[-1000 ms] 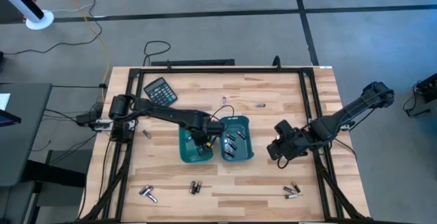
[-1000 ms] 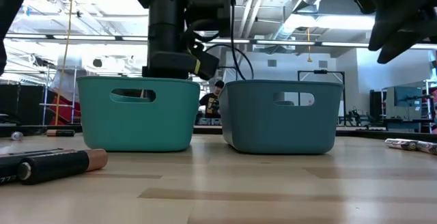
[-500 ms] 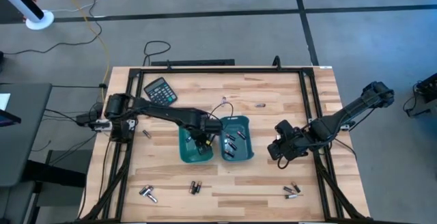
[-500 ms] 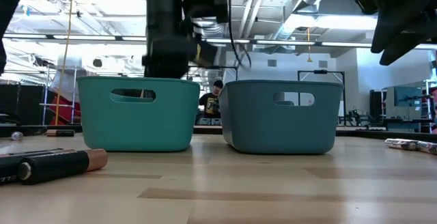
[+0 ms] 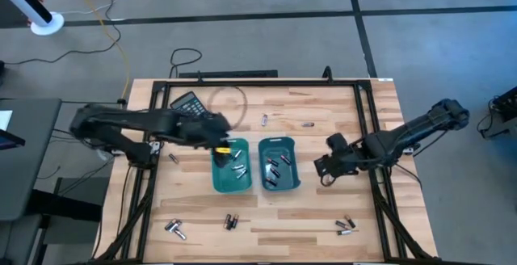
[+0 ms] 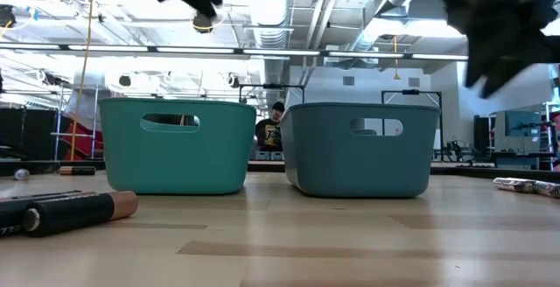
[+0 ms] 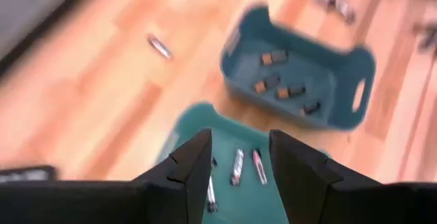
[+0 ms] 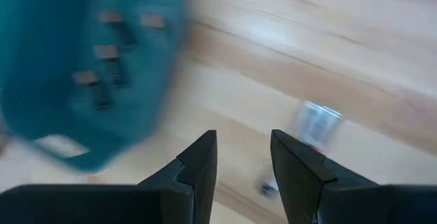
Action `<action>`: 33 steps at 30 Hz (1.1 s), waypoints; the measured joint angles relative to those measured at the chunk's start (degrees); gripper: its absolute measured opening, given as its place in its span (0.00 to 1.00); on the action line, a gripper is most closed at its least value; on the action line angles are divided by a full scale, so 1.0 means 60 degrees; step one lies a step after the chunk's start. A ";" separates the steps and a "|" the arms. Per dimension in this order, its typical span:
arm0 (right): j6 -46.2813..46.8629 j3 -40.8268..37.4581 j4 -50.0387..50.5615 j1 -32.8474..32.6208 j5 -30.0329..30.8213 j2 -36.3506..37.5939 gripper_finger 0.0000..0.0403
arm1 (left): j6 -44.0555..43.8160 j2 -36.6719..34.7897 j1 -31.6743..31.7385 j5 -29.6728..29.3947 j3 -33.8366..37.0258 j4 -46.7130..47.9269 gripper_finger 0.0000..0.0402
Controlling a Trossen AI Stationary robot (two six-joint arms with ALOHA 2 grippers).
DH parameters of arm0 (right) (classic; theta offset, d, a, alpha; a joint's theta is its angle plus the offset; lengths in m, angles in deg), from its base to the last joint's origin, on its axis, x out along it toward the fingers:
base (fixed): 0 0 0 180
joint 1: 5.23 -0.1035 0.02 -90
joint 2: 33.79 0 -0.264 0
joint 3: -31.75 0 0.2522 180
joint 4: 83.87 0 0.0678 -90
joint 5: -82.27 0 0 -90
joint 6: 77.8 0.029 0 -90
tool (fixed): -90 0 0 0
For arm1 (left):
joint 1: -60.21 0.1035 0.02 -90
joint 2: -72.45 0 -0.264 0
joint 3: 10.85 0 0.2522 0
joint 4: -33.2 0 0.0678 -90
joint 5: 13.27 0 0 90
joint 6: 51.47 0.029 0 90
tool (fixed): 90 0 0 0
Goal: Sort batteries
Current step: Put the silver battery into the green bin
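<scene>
Two teal bins stand side by side mid-table. The left bin (image 5: 230, 172) holds silvery batteries (image 7: 237, 166). The right bin (image 5: 279, 165) holds dark batteries with copper ends (image 7: 276, 82). More batteries lie loose on the wood, near front left (image 5: 175, 229), front middle (image 5: 231, 220), front right (image 5: 345, 226) and far middle (image 5: 264, 119). My left gripper (image 5: 224, 142) hangs open and empty high above the left bin's far-left corner, its fingers (image 7: 194, 162) apart. My right gripper (image 5: 321, 168) hovers open and empty to the right of the right bin, above a loose battery (image 8: 317, 121).
A black calculator (image 5: 187, 102) lies at the far left, partly under my left arm. A dark battery with a copper end (image 6: 79, 210) lies close to the low camera. A black frame (image 5: 258, 83) runs around the table's edges. Bare wood shows between the bins and the near edge.
My left gripper has risen out of the left bin, fast and mostly in the last half second, drawing back toward the table's far left and tipping up from pointing steeply down. My right gripper has turned a little beside the right bin and shifted slightly.
</scene>
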 joint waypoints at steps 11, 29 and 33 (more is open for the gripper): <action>0.4442 -0.1188 -0.0425 -0.0952 -0.1387 -0.0105 0.38 | -0.2287 -0.2618 -0.1756 -0.1090 0.3744 -0.2321 0.35; 0.6450 -0.1381 -0.1701 -0.0577 -0.2414 -0.3289 0.38 | -0.2862 -0.4089 -0.3067 -0.0260 0.5248 -0.2512 0.35; 0.6047 -0.1318 -0.1778 -0.0273 -0.2820 -0.3932 0.36 | -0.2890 -0.4322 -0.3676 -0.0282 0.5248 -0.2234 0.35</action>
